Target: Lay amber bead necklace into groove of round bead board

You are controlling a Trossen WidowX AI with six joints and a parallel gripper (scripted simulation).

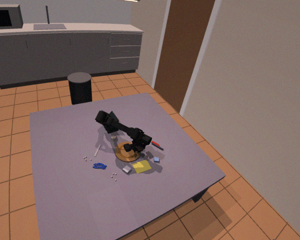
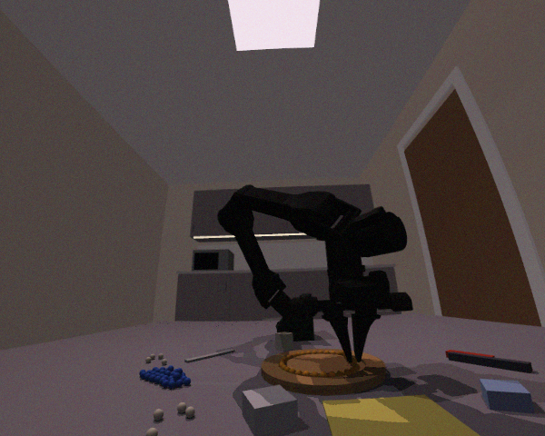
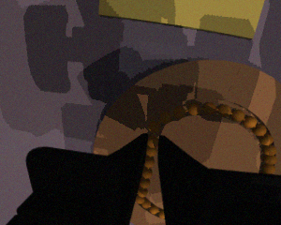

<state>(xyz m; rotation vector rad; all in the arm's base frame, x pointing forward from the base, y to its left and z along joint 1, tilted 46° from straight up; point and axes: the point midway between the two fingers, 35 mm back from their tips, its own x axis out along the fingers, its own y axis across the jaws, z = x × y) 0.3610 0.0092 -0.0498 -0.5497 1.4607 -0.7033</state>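
The round wooden bead board (image 1: 118,157) (image 2: 272,375) (image 3: 225,72) lies flat on the table. The amber bead necklace (image 1: 120,152) (image 2: 284,367) (image 3: 268,152) lies on it as a loop. In the wrist view its far and right-hand beads follow the groove, while the left-hand strand runs straight between the fingertips, inside the board's rim. My gripper (image 2: 354,361) (image 3: 153,140) is shut on the necklace, fingers pointing down at board height. The beads just beyond the fingertips are in dark shadow. In the top view the arm hides the fingertips and part of the loop.
A yellow sheet (image 1: 141,166) (image 2: 394,415) (image 3: 183,16), a grey block (image 1: 126,169) (image 2: 269,408) and a blue block (image 1: 156,159) (image 2: 506,395) lie on the camera side of the board. A blue bead heap (image 1: 99,166) (image 2: 165,376), loose white beads and a thin stick (image 1: 97,150) lie left; a red-and-black pen (image 1: 157,145) (image 2: 489,360) lies right.
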